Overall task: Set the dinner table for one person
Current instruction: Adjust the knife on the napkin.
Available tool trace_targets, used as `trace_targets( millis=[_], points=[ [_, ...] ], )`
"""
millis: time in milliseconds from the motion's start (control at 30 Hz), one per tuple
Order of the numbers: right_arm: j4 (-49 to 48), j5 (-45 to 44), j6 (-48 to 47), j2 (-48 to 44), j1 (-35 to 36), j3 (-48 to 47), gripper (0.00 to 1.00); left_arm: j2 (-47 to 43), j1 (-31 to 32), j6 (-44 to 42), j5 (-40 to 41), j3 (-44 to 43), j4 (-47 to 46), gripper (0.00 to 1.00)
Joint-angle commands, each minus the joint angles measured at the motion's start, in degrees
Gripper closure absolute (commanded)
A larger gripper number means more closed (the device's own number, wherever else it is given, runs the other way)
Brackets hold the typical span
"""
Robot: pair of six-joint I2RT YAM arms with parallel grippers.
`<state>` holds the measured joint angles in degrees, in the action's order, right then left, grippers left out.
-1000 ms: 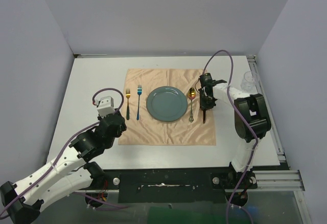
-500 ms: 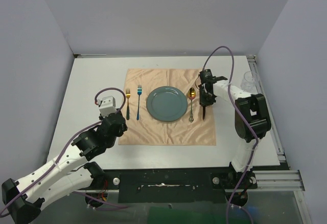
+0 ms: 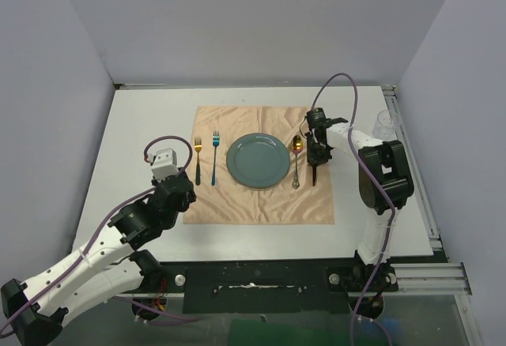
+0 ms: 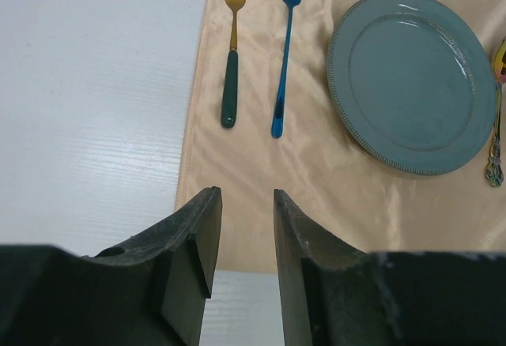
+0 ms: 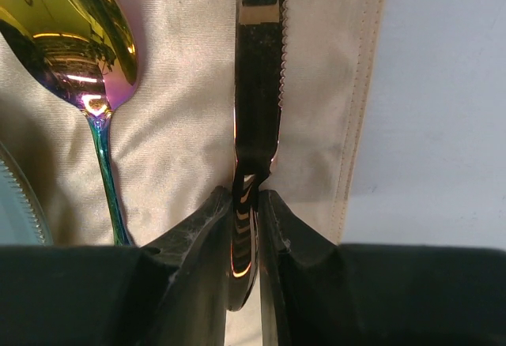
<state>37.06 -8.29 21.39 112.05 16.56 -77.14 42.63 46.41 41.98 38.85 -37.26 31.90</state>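
White dinner table (image 3: 142, 125) is filling the top view, and we are seeing a peach cloth (image 3: 261, 200) lying at its middle. On the cloth a grey-green plate (image 3: 258, 160) is sitting between a blue fork (image 3: 214, 156) and a spoon (image 3: 296, 160), with a gold fork (image 3: 198, 160) left of the blue one. The right gripper (image 3: 317, 150) is hanging just right of the spoon, over a knife (image 3: 315, 174). A glass (image 3: 384, 125) is standing at the table's right edge.

From the left wrist, we are finding the left gripper (image 4: 247, 204) with its fingers slightly apart and gripping nothing, hovering over the cloth's near left edge.

From the right wrist, the right gripper's jaws are clamping the knife, its serrated blade pointing away between the spoon and the cloth's right hem
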Motion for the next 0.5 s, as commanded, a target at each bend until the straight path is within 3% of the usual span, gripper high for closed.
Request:
trace_targets(
  millis=[0, 200, 333, 467],
  points=[
    [-1.1, 0.4, -0.4, 0.0, 0.2, -2.0, 1.0, -0.5, 0.0, 0.5, 1.3, -0.9, -1.1, 0.69],
    [-0.6, 0.1, -0.6, 0.3, 0.2, -2.0, 1.0, 0.2, 0.0, 0.4, 1.1, -0.8, -1.4, 0.69],
    [-0.3, -0.7, -0.5, 0.1, 0.2, -1.9, 0.8, 0.3, 0.0, 0.4, 1.1, -0.6, -1.7, 0.69],
    [-0.1, -1.2, -0.5, -0.7, 0.2, -1.9, 0.7, 0.4, 0.0, 0.4, 0.9, -0.6, -2.2, 0.69]
  ],
)
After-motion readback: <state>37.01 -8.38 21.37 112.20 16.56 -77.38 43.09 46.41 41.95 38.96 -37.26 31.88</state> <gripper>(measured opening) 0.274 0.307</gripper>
